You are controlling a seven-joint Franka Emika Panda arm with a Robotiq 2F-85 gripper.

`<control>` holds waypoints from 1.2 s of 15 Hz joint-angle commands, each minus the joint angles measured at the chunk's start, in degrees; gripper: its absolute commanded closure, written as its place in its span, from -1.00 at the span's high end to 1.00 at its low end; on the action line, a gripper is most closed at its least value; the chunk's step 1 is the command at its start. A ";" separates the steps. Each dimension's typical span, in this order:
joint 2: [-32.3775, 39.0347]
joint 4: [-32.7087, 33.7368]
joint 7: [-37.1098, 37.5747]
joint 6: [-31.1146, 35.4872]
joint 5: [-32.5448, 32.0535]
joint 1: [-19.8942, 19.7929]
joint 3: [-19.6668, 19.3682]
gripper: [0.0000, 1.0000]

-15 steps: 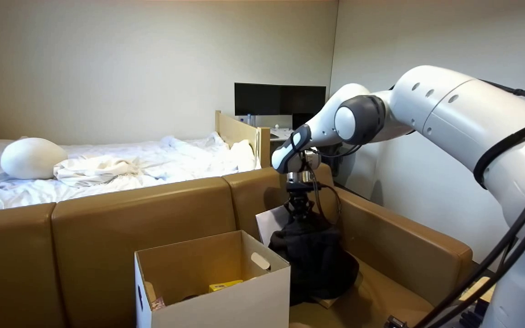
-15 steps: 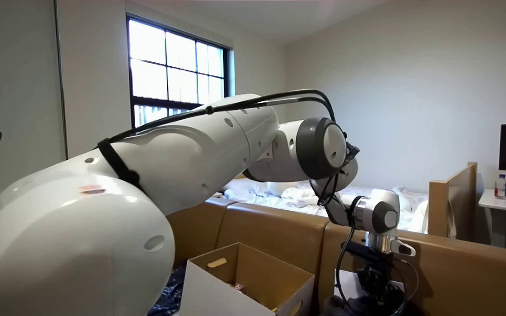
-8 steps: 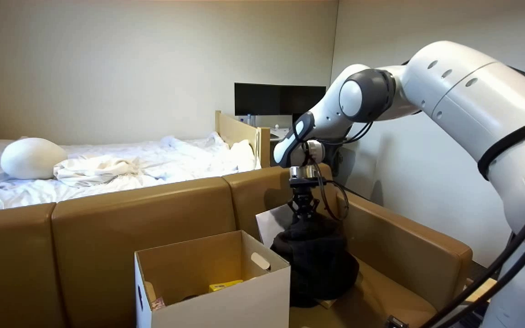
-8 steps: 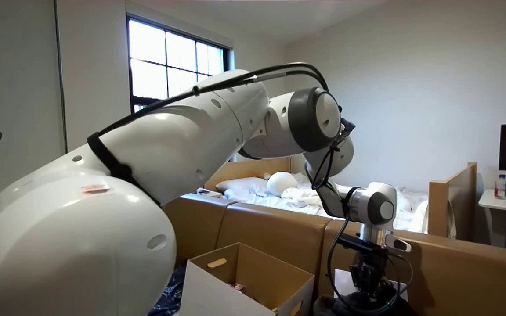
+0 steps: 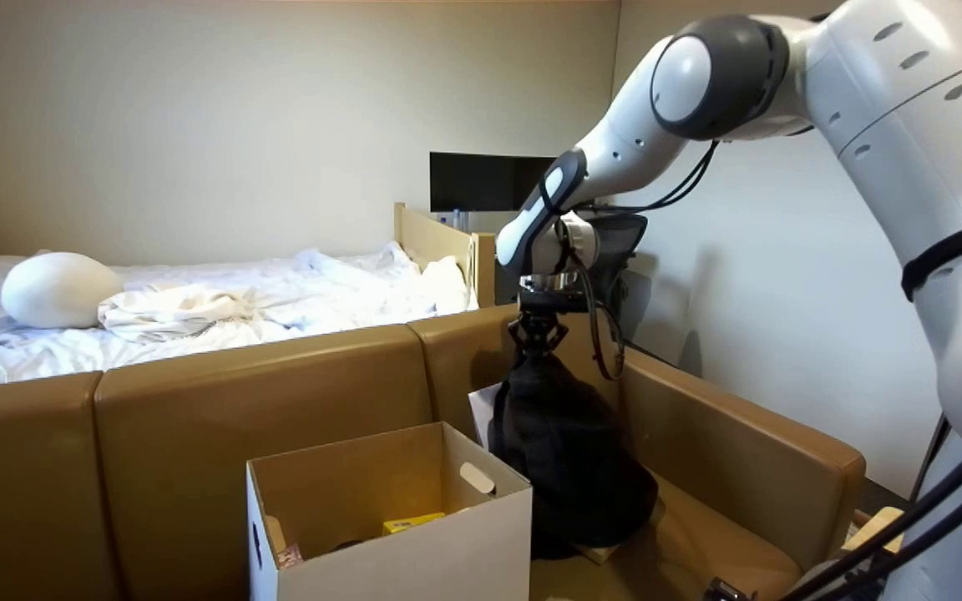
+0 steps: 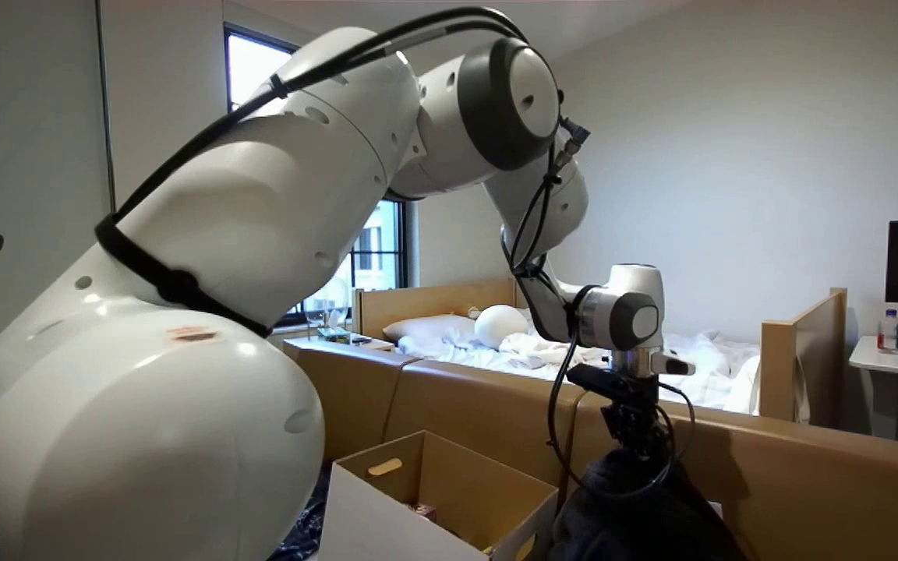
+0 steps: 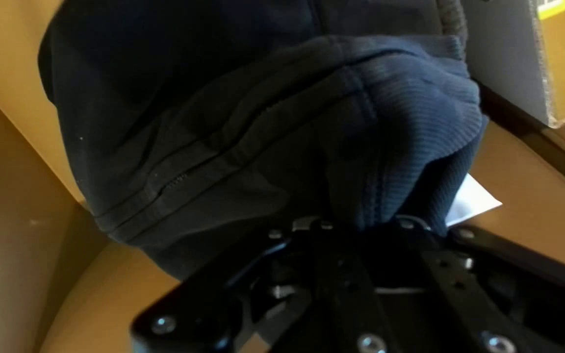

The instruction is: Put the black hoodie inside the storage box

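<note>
In an exterior view, the black hoodie (image 5: 569,451) hangs from the gripper (image 5: 536,346), which is clenched on its upper end. The garment is gathered to a peak there and widens downward; its long axis is steep, slanting from the peak at upper left to the broad base at lower right, over the seat of the sofa (image 5: 264,384). It lies between the storage box (image 5: 414,551) and the armrest (image 5: 740,442), a stretch of seat showing on the armrest side. The box faces upward, all four edges of its rim in sight; a yellow packet (image 5: 410,523) lies inside. Behind the hoodie is a white card (image 5: 481,409), partly hidden.

In an exterior view that takes in the window (image 6: 254,66), the hoodie likewise tapers upward to the gripper; the view's lower border cuts off its base. A dark blue cloth (image 6: 310,514), seen only here, lies on the opposite side of the box.

In the wrist view, the gripper enters from below, grasping the fabric. Here alone the zip (image 7: 179,179) is legible, running obliquely from upper right to lower left; a ribbed band (image 7: 420,103) lies at its upper end. The box's edge stands just beside the hoodie; contact cannot be judged.
</note>
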 commanded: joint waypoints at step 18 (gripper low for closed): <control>-51.73 -11.73 32.00 -48.34 -25.35 11.36 5.60 -0.86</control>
